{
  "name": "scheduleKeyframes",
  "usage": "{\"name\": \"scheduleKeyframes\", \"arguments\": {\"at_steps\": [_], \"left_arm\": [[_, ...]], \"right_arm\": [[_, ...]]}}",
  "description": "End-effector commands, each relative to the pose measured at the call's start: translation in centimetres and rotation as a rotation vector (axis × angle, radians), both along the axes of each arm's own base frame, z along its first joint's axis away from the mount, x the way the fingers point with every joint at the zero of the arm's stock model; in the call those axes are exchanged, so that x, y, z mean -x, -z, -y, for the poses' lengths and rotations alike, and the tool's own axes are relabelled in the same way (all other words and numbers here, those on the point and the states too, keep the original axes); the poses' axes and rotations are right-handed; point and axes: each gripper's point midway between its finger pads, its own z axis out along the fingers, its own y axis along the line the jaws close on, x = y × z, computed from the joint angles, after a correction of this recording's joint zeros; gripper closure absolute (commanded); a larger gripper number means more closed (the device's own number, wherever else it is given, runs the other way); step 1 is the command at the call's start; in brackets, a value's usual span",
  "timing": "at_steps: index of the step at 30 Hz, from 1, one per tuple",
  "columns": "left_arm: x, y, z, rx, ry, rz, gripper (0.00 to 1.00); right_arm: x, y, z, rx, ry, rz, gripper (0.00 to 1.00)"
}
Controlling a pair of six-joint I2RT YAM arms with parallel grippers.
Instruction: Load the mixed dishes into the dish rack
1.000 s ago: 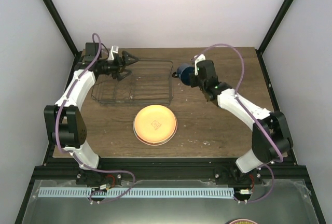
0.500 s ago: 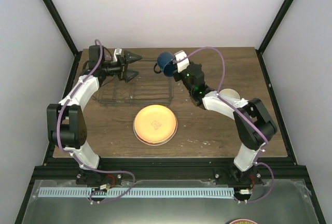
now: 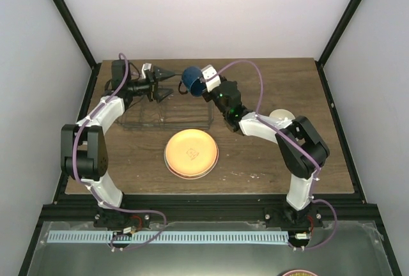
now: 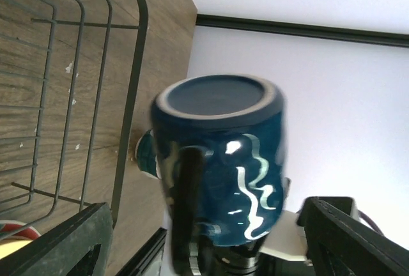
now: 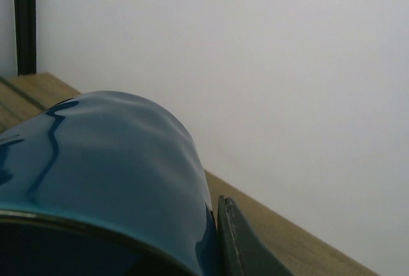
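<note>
The right hand (image 3: pixel 200 80) is clamped on the dark blue mug (image 4: pixel 220 161) and holds it in the air, tipped on its side, directly ahead of the left hand (image 3: pixel 170 84). The left hand's fingers stand wide apart and empty, and whether they touch the mug I cannot tell. The dish rack (image 4: pixel 135 84) sits on the desk under and beside the left hand, the orange-yellow plate (image 3: pixel 191 153) lies flat on the near side of both hands, and the white bowl (image 3: pixel 283 116) sits to the right of the right hand, beside its arm.
</note>
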Motion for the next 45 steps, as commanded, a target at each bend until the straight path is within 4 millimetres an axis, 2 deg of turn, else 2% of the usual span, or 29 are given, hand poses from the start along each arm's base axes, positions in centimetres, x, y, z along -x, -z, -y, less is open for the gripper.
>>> {"name": "scheduleKeyframes", "arguments": {"at_steps": [1, 8, 20, 22, 25, 26, 30, 38, 43, 45], "left_arm": [[0.0, 1.2, 0.5, 0.01, 0.032, -0.002, 0.18], [0.0, 1.8, 0.7, 0.007, 0.046, -0.002, 0.22], [-0.6, 1.0, 1.0, 0.025, 0.047, 0.021, 0.28], [-0.6, 0.9, 1.1, 0.026, 0.05, 0.023, 0.36], [-0.6, 0.9, 1.1, 0.026, 0.051, 0.024, 0.55], [-0.6, 1.0, 1.1, 0.027, 0.051, 0.023, 0.64], [-0.6, 1.0, 1.1, 0.026, 0.053, 0.024, 0.85], [-0.5, 0.9, 1.3, 0.032, 0.072, 0.039, 1.0], [-0.5, 0.2, 1.6, 0.048, 0.108, 0.098, 1.0], [-0.5, -0.2, 1.7, 0.073, 0.116, 0.111, 1.0]], "right_arm": [[0.0, -8.7, -0.7, -0.194, -0.028, 0.159, 0.99], [0.0, -8.8, -1.8, -0.206, -0.05, 0.146, 0.99], [-0.2, -7.4, -3.8, -0.194, -0.074, 0.124, 0.99], [-0.2, -7.2, -3.9, -0.193, -0.077, 0.121, 0.99], [-0.1, -7.3, -4.0, -0.192, -0.079, 0.121, 0.99], [-0.2, -7.3, -3.9, -0.19, -0.074, 0.122, 0.99], [-0.4, -7.1, -3.7, -0.17, -0.053, 0.128, 0.99], [-0.5, -6.4, -4.0, -0.162, -0.06, 0.107, 0.99], [-0.8, -4.9, -3.9, -0.135, -0.044, 0.079, 0.98], [-0.7, -4.5, -3.8, -0.128, -0.04, 0.072, 0.95]]}}
